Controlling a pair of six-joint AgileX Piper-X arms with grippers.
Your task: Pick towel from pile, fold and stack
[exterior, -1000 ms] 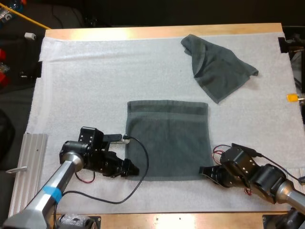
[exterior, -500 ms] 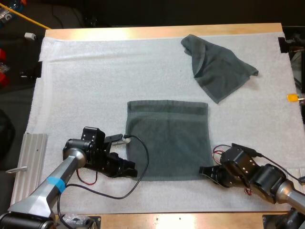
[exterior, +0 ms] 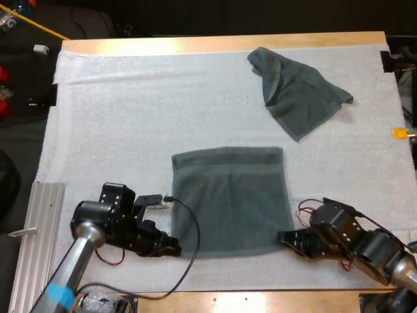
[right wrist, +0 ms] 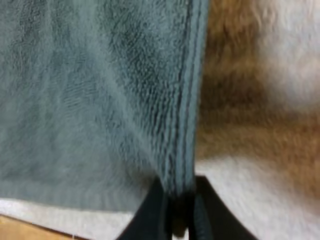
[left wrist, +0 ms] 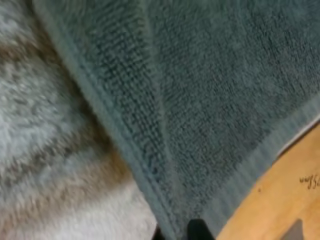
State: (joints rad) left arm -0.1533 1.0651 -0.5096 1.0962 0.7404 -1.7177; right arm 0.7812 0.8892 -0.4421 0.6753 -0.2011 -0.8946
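Note:
A dark grey-green towel [exterior: 231, 199] lies spread on the white mat [exterior: 130, 117] with its near edge held up, near the table's front edge. My left gripper [exterior: 176, 248] is raised at the towel's near left corner, shut on it. The left wrist view has the hem [left wrist: 150, 185] running down into the closed fingertips [left wrist: 199, 231]. At the near right corner my right gripper [exterior: 282, 237] is shut on the hem. In the right wrist view its black fingers [right wrist: 150, 215] pinch that hem [right wrist: 186, 125] from both sides. A second towel [exterior: 296, 91], crumpled, lies at the far right of the mat.
A ridged metal plate [exterior: 36, 225] lies off the mat's near left side. The wooden front edge of the table [exterior: 228, 301] runs just behind both grippers. Bare mat stretches to the left and far side of the spread towel.
My left gripper has shut on the towel's near left corner. Both grippers and the spread towel have moved a little toward the table's front edge.

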